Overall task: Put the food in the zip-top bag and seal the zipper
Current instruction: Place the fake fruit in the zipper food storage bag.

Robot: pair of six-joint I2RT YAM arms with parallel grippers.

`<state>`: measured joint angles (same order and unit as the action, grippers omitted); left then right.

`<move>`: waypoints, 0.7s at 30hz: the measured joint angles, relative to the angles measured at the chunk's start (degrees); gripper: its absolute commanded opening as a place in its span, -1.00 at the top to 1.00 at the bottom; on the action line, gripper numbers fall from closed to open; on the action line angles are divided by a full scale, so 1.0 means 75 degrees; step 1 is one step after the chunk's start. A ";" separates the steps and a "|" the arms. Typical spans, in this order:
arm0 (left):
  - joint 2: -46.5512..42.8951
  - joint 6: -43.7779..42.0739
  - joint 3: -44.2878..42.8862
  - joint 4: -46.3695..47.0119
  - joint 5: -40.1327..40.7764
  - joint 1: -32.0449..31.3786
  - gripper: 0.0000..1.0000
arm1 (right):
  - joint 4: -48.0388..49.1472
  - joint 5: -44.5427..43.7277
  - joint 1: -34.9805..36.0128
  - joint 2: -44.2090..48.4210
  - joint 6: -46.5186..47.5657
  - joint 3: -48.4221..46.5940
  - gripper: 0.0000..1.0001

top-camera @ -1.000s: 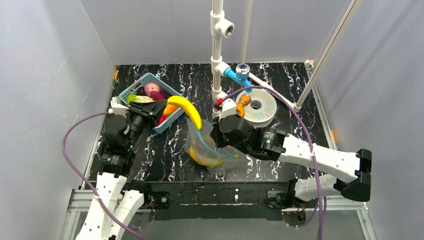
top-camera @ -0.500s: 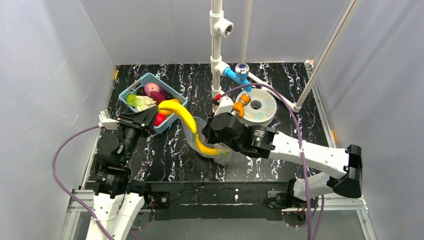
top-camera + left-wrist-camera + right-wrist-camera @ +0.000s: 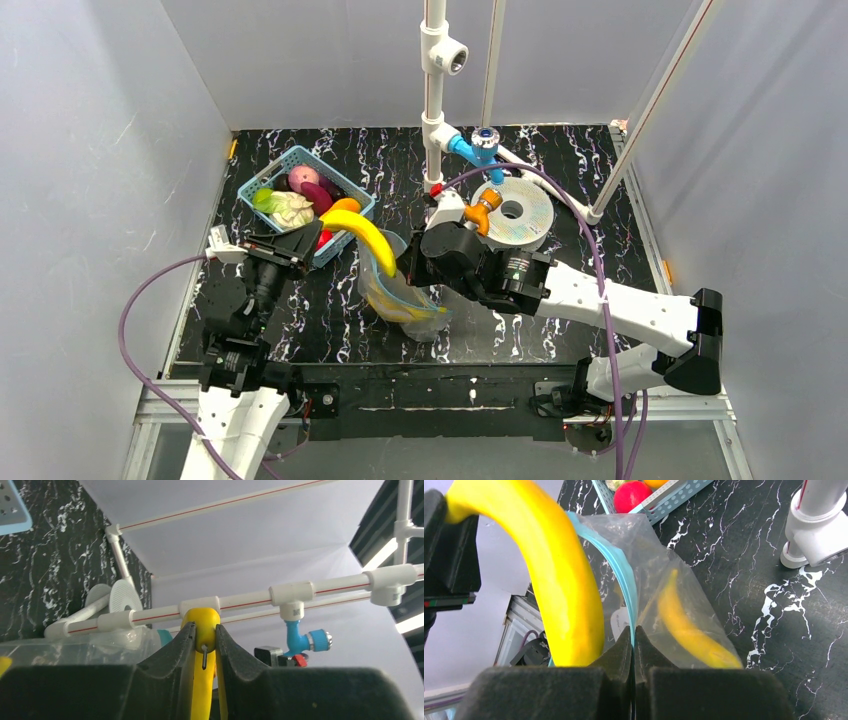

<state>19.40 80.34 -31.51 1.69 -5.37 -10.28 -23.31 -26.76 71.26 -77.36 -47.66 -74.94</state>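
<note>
My left gripper point(image 3: 318, 232) is shut on the upper end of a yellow banana point(image 3: 362, 236), which slants down with its lower tip at the mouth of the zip-top bag point(image 3: 405, 300). In the left wrist view the banana point(image 3: 202, 625) sits pinched between both fingers. My right gripper point(image 3: 412, 268) is shut on the teal zipper point(image 3: 623, 577) and holds the bag's mouth up and open. In the right wrist view the held banana point(image 3: 561, 575) hangs just left of the strip. A second banana point(image 3: 689, 630) lies inside the bag point(image 3: 664, 575); a white label shows through the plastic.
A blue basket point(image 3: 262, 182) with several pieces of food stands at the back left, its corner close behind the left gripper. A white pipe post point(image 3: 435, 110), a blue fitting point(image 3: 482, 148) and a white spool point(image 3: 520, 212) stand behind the right gripper.
The right gripper has drawn the bag's mouth leftward and up. The left gripper has barely moved and still holds the banana at the bag's mouth.
</note>
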 measured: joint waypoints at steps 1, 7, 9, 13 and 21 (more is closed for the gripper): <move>0.0009 -0.0096 -0.0137 -0.0219 -0.0067 0.0000 1.00 | -0.0006 -0.0017 0.0000 -0.0003 0.0000 -0.0012 0.97; 0.0181 -0.0720 -0.1431 -0.2422 -0.0280 0.0000 1.00 | 0.0006 -0.0280 0.0000 -0.0259 0.0096 -0.0338 0.97; 0.0172 -0.0702 -0.1684 -0.2900 -0.0283 0.0000 1.00 | 0.0052 -0.0356 0.0000 -0.0393 0.0160 -0.0446 0.97; 0.0254 -0.0478 -0.1804 -0.3835 -0.0245 0.0000 1.00 | 0.0108 -0.0507 0.0017 -0.0647 0.0227 -0.0664 0.97; 0.0565 -0.0388 -0.2282 -0.4674 0.0117 0.0000 1.00 | 0.0076 -0.0799 0.0099 -0.0997 0.0221 -0.1107 0.97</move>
<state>23.64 77.43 -48.62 -33.36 -4.49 -10.28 -22.74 -32.75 72.01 -84.84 -46.00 -83.24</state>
